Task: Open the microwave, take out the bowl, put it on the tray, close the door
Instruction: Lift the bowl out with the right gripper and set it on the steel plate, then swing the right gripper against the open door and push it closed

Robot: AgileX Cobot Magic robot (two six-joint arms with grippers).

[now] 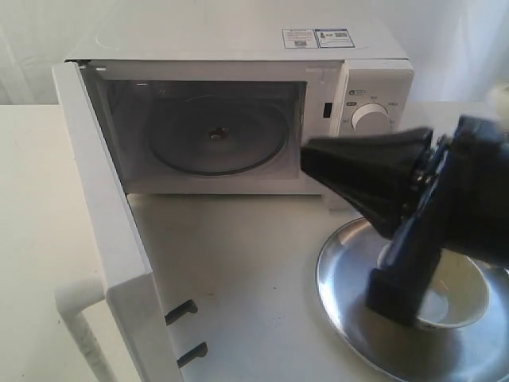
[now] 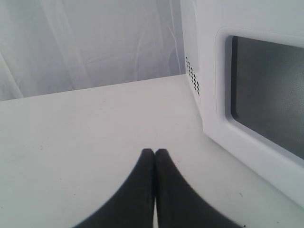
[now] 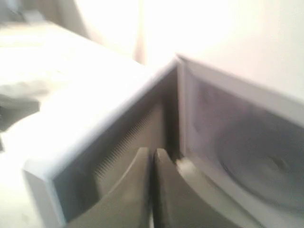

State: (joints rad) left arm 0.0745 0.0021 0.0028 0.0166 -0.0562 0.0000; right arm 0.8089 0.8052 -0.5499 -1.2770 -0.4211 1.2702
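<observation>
Now the bowl [image 1: 465, 296] sits on the tray [image 1: 342, 296]; my left gripper [image 2: 154, 152] and right gripper [image 3: 152, 153] are closed, empty. I should push the outer face of the open door [image 1: 99, 199] steadily until its latch hooks [image 1: 183, 310] seat.

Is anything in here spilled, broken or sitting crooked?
Nothing stands out. The microwave is empty apart from its glass plate, which lies flat. The door hangs wide open, and the bowl sits upright on the tray with no spill that I can see.
</observation>
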